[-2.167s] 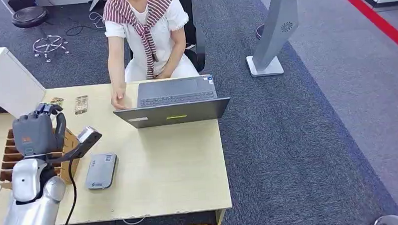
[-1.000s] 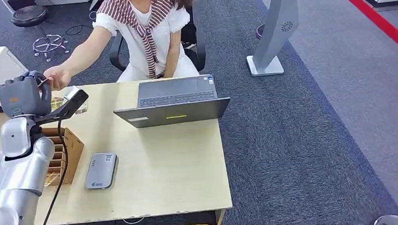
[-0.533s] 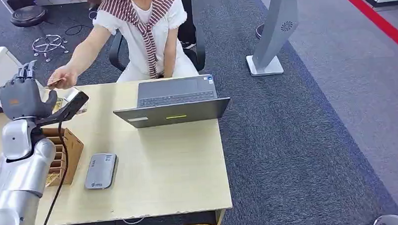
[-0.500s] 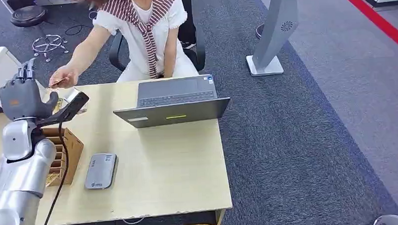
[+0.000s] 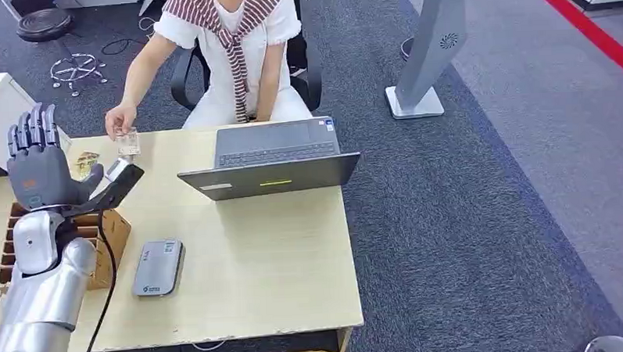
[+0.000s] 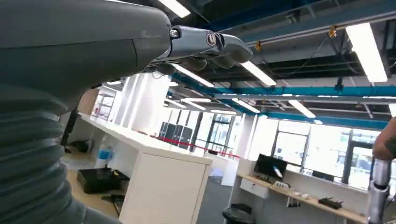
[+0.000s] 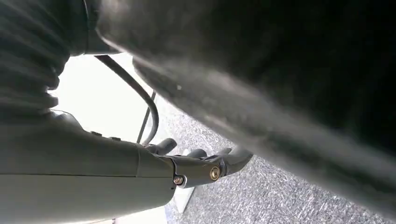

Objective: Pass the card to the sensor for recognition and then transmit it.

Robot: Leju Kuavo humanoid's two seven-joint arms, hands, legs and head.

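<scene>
On the table [image 5: 281,279], near the front left part, lies the grey sensor [image 5: 158,267], flat, a label at its far end. Just beside it toward the left edge stands a brown cardboard organiser [image 5: 99,240] with narrow slots; some hold thin flat pieces, but what they are is too small to tell.

Above the organiser the left hand [image 5: 38,158] is raised with its back to the head camera, fingers [image 5: 31,129] straight and spread, thumb out to the side, holding nothing. In the left wrist view the left hand's thumb and fingertips point out into open air. A black cable hangs from the wrist along the silver arm.

The right hand [image 7: 205,163] appears in the right wrist view, hanging over grey carpet; its fingers curl somewhat, but whether they are together or apart I cannot tell.

Farther back, an open grey laptop [image 5: 272,158] sits near the far edge, its keyboard toward a seated person. At the far left edge the person's hand [image 5: 121,120] holds the card [image 5: 127,141] down at the tabletop. Another small card-like item [image 5: 83,163] lies just left of it.
</scene>
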